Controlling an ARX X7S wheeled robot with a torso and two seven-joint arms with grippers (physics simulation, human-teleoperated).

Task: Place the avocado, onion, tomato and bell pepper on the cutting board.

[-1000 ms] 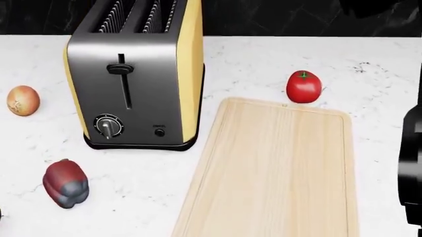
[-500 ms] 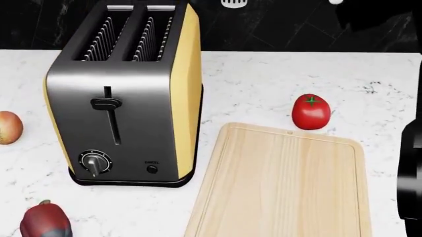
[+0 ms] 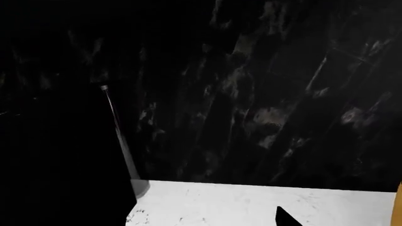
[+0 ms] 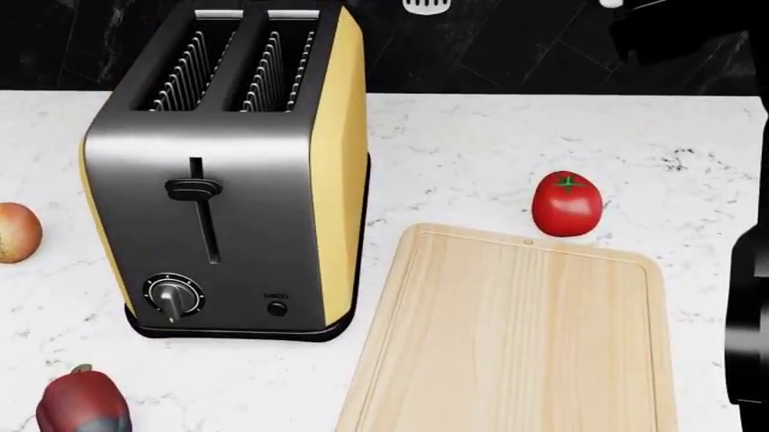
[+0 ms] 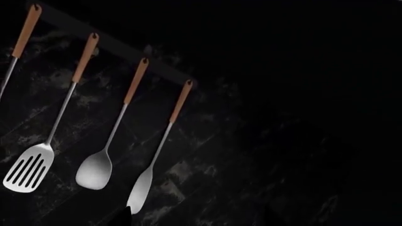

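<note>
1. Jaws, left and right: only a dark sliver at the edge of each wrist view; apart or together, cannot tell. Nothing seen held.
2. Change: over the last second, head view lifted and pulled in. Black-and-yellow two-slot toaster [image 4: 229, 171] now larger, rear wall showing. No shift in the last half second. No task item moved.
3. Meaning, as a judgement: task not begun; large light-wood rectangular cutting board [image 4: 517, 342] bare.
4. Glossy round red tomato [image 4: 566, 204] on white marble tabletop [image 4: 481, 144], just beyond the board's far edge.
5. Tan papery-skinned onion [image 4: 17, 232] cut by the view's left edge, well apart from the board, toaster between.
6. Dark red lobed bell pepper [image 4: 82, 402] at lower left, partly cropped.
7. Avocado: not found in any view.
8. Writing: tiny label above the toaster's small button, too small to read. No brands seen.
</note>
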